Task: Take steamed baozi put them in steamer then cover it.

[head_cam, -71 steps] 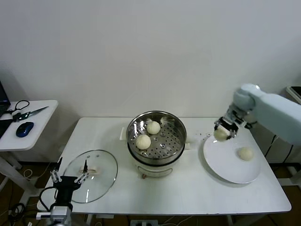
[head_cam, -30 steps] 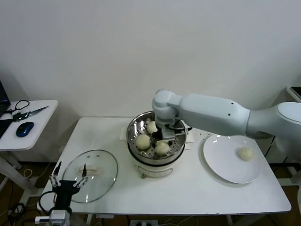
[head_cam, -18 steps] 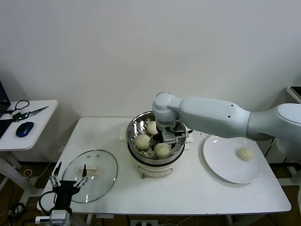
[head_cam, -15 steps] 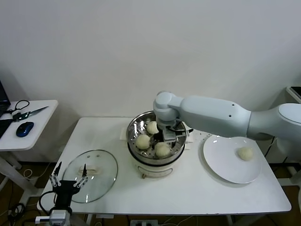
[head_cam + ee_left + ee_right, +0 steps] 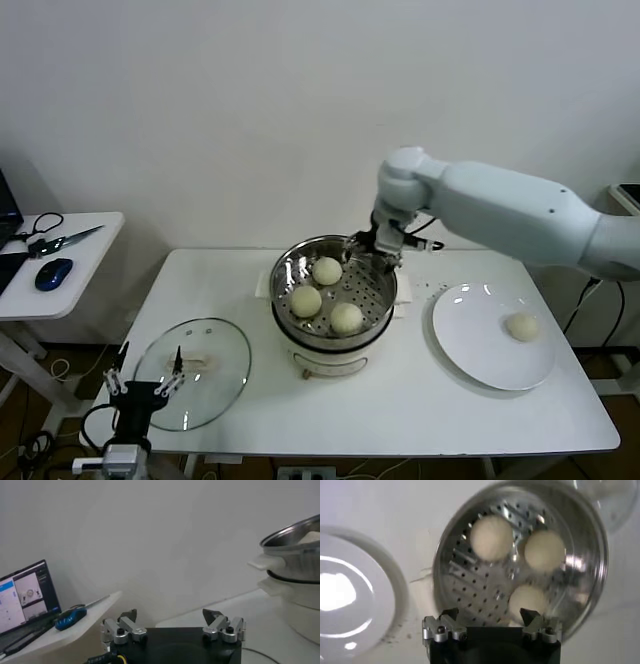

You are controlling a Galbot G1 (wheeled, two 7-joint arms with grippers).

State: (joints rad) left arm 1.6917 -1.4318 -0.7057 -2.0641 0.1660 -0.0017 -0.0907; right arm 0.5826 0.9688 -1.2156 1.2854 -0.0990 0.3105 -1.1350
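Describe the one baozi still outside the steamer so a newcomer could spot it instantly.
Start at the white table and find the shiny steel steamer at its centre. On the robot's right of it lies a flat white plate; the lone baozi sits on that plate's far-right part. Unlike the three buns on the steamer's perforated tray, it lies alone on plain white.

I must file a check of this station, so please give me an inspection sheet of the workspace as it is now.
Surface: white table.
Job's things: three buns in the steamer; one bun on the white plate; glass lid on the table, off the steamer.
Clutter: crumbs beside the plate.
Grippers: right gripper open, empty, above the steamer's far rim; left gripper open, empty, beside the lid.
Cables: black cable by the table's right end.
Surroundings: side table with mouse and scissors; laptop.
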